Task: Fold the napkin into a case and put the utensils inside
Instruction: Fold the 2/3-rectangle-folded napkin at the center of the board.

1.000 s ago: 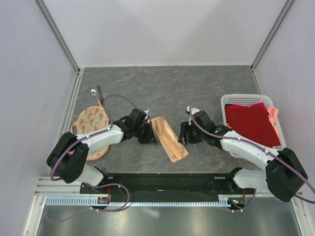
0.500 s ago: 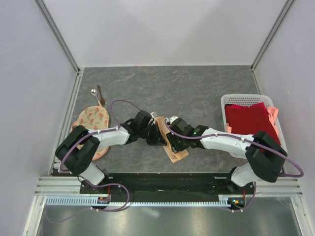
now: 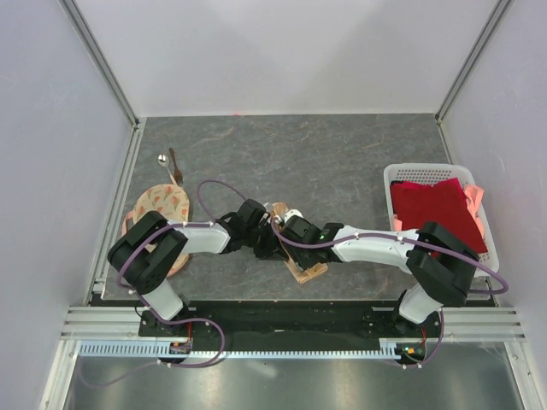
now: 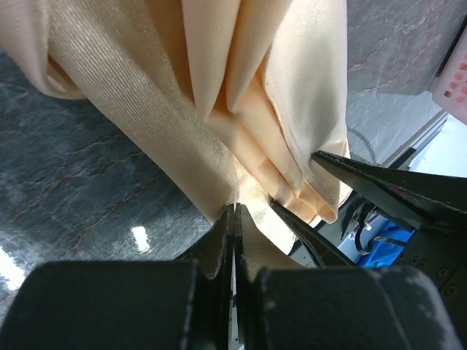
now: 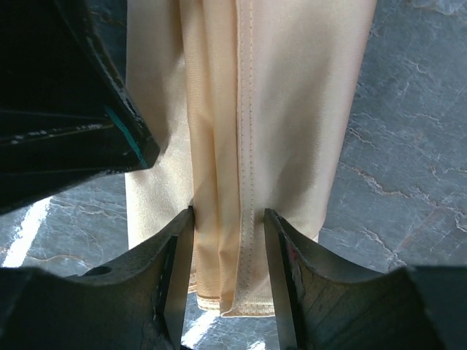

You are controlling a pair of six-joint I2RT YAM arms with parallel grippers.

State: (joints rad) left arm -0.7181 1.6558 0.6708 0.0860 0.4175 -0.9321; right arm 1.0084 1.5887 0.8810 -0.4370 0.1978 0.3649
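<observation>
**Left arm holds the napkin (image 3: 306, 270)**

Near the counter's (image 3: 367, 154) front edge, our left fingers (image 4: 219, 244) pinch tight on its edge; our right fingers (image 5: 175, 255) stand open around a fold. Far left, well apart, lie the spoon (image 3: 162, 159) and brown stick (image 3: 173, 164).

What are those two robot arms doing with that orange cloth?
They're folding the napkin. The left gripper is pinched shut on one fold, and the right gripper has its jaws on either side of a thick bunch of folds; it isn't squeezing yet. The spoon and brown stick lie apart at the far left of the table.
</observation>
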